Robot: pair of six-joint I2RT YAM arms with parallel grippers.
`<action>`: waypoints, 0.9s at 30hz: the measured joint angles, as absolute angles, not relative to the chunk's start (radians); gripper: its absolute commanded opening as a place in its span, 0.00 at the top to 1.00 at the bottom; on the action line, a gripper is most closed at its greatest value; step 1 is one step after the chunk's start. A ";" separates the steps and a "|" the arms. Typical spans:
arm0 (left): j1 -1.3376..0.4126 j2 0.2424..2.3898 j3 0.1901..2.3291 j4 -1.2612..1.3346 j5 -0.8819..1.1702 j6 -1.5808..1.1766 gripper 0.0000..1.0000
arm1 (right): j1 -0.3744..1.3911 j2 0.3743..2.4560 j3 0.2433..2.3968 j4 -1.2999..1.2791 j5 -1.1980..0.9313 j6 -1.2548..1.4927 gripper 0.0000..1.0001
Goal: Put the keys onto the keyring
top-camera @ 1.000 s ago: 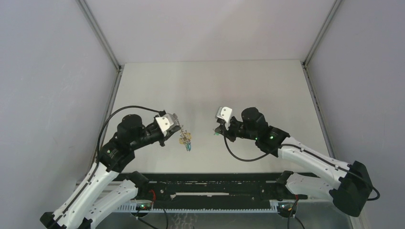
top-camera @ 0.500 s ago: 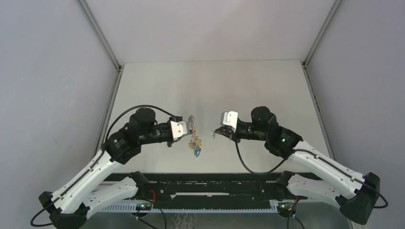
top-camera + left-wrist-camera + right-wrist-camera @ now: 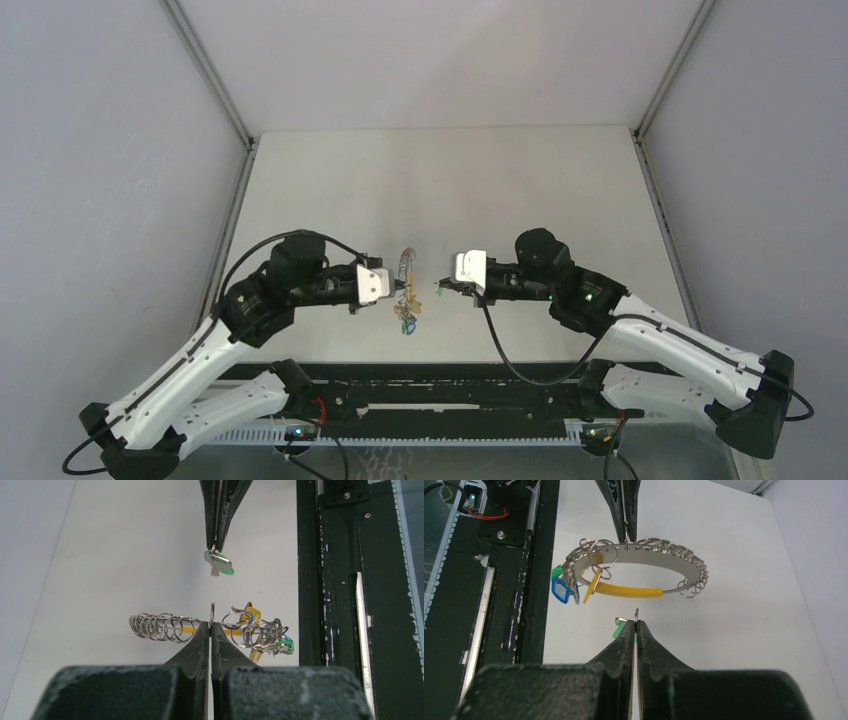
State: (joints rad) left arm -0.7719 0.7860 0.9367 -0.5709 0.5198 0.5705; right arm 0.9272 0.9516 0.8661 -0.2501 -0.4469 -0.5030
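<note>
Keyring (image 3: 649,557) just beyond right hand (image 3: 636,623) (pinching green key (image 3: 220,565)).

The right gripper (image 3: 635,624) has its dark jaws pressed together on a tiny metal key with a green plastic head (image 3: 617,630). Just beyond it, the left gripper (image 3: 626,534) pinches the rim of the flat silvery keyring (image 3: 644,561). The ring is hung with small wire loops (image 3: 686,591), a curved yellow band (image 3: 629,590) and blue and green key heads (image 3: 560,589), over the pale table (image 3: 734,605).

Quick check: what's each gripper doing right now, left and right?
Left gripper: closed, holding the keyring.
Right gripper: closed, holding a green key.
</note>
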 measured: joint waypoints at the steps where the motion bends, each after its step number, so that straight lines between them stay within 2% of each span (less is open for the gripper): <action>1: -0.775 0.781 0.930 -0.570 0.520 0.571 1.00 | 0.935 0.956 0.871 -0.250 -0.443 -0.510 1.00; 14: -0.819 0.770 0.879 -0.566 0.496 0.572 1.00 | 1.034 1.026 0.935 -0.258 -0.398 -0.586 1.00; 27: -0.884 0.743 0.847 -0.564 0.384 0.599 1.00 | 1.095 1.058 0.947 -0.303 -0.296 -0.637 1.00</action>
